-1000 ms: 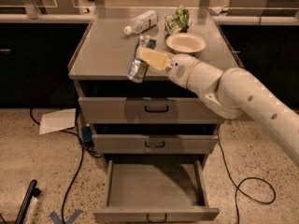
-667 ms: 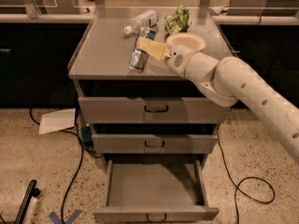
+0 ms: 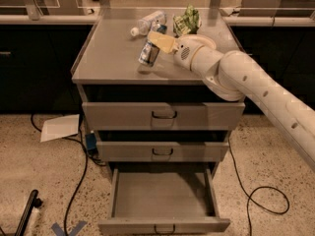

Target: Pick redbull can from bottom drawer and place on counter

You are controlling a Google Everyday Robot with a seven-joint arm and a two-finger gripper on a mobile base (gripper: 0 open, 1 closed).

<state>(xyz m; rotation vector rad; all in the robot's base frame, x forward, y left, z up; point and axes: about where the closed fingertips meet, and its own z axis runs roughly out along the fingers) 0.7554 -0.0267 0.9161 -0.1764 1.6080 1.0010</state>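
The redbull can (image 3: 148, 52) is silvery with dark blue patches and tilts in my gripper (image 3: 153, 42), held just above the middle of the counter (image 3: 110, 58). The gripper's pale fingers (image 3: 162, 42) are shut on the can's upper part. My white arm reaches in from the right over the counter. The bottom drawer (image 3: 162, 198) stands pulled open below and shows nothing inside.
A clear plastic bottle (image 3: 146, 22) with a white cap lies at the counter's back. A green bag (image 3: 187, 19) and a white bowl (image 3: 209, 41) sit at the back right. The two upper drawers (image 3: 162, 115) are shut. Cables and a sheet of paper (image 3: 60, 128) lie on the floor.
My gripper has carried the can from over the counter's front edge back and inward, over the middle of the counter. The arm has pulled back with it.
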